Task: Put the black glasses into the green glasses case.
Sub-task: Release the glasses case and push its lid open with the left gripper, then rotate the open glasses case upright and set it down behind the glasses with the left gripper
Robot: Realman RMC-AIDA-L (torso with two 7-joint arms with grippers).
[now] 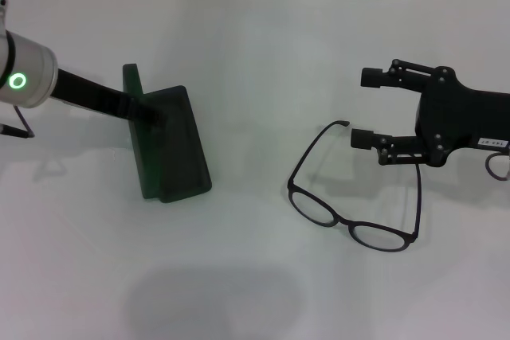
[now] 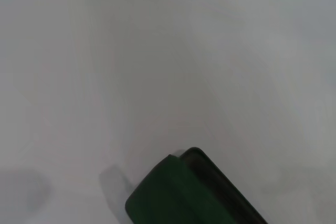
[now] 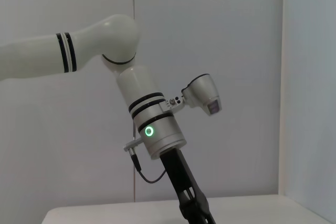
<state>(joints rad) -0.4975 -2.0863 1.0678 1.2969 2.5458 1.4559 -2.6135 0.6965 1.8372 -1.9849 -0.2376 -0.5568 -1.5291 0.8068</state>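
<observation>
On the white surface (image 1: 263, 53) in the head view, the green glasses case (image 1: 169, 145) stands open at the robot's left, its lid raised. The left pincer (image 1: 147, 113) reaches into it from the left; its fingers merge with the dark case, so whether they are spread or pressed together cannot be told. The black glasses (image 1: 351, 205) lie well apart from the case, at the robot's right, lenses toward the near edge and temple arms unfolded, pointing away. The right pincer (image 1: 368, 109) hovers just beside the far ends of the temples, its two fingers spread and pinching nothing.

In the left wrist view, only one rounded corner of the green glasses case (image 2: 184, 192) shows against the bare surface (image 2: 157, 66); no fingers are visible.

In the right wrist view, the left arm (image 3: 152, 124) shows, its green status ring lit, slanting down toward the surface (image 3: 252, 208). Neither the glasses nor the right pincer's own fingers appear.

Step in hand, as judged: the case is steadied open while the glasses wait to be grasped. The next move calls for the right pincer to lower over one temple or the frame, press together on it gently, then carry the glasses across to the open case.
</observation>
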